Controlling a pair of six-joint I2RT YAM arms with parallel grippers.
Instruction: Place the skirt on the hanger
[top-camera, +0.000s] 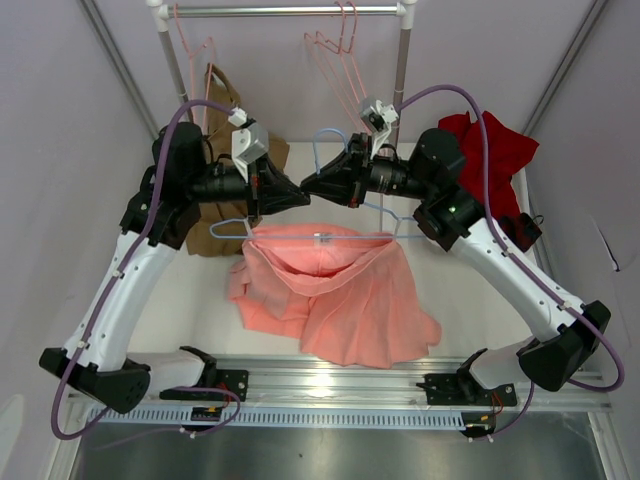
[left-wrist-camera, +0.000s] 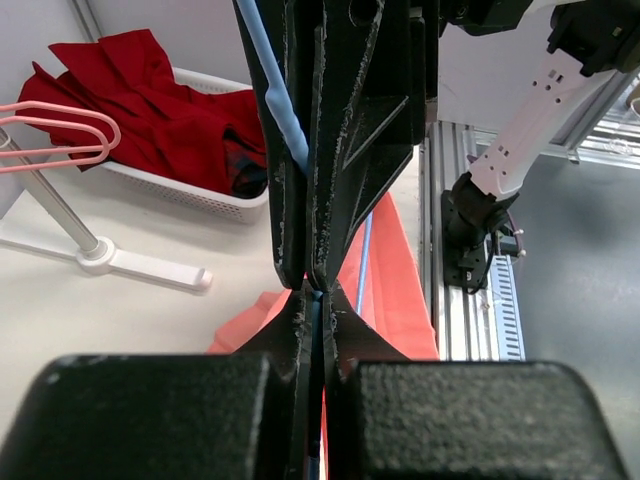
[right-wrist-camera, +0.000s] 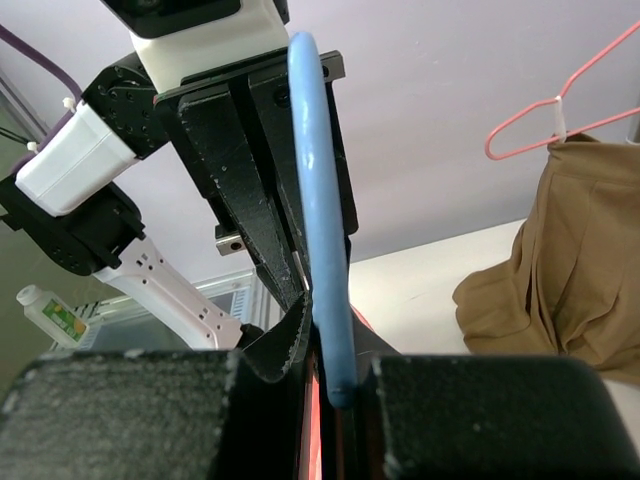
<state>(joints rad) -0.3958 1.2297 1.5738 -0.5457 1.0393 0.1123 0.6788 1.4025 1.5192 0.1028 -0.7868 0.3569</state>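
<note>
The light blue wire hanger (top-camera: 396, 217) is held up over the middle of the table, its hook (top-camera: 325, 140) pointing back. The salmon-pink skirt (top-camera: 340, 295) hangs from its lower bar, and the hem rests on the table. My left gripper (top-camera: 298, 194) and right gripper (top-camera: 310, 184) meet tip to tip at the hanger's neck. Both are shut on the wire. In the left wrist view my gripper (left-wrist-camera: 316, 300) pinches the blue wire (left-wrist-camera: 285, 115), with the skirt (left-wrist-camera: 395, 290) below. In the right wrist view my gripper (right-wrist-camera: 335, 375) grips the wire (right-wrist-camera: 315, 190).
A white clothes rack (top-camera: 290, 10) at the back carries pink wire hangers (top-camera: 335, 50) and a tan-brown garment (top-camera: 225, 160). A dark red garment (top-camera: 495, 145) lies in a white basket (left-wrist-camera: 185, 192) at the back right. A metal rail (top-camera: 340, 385) runs along the near edge.
</note>
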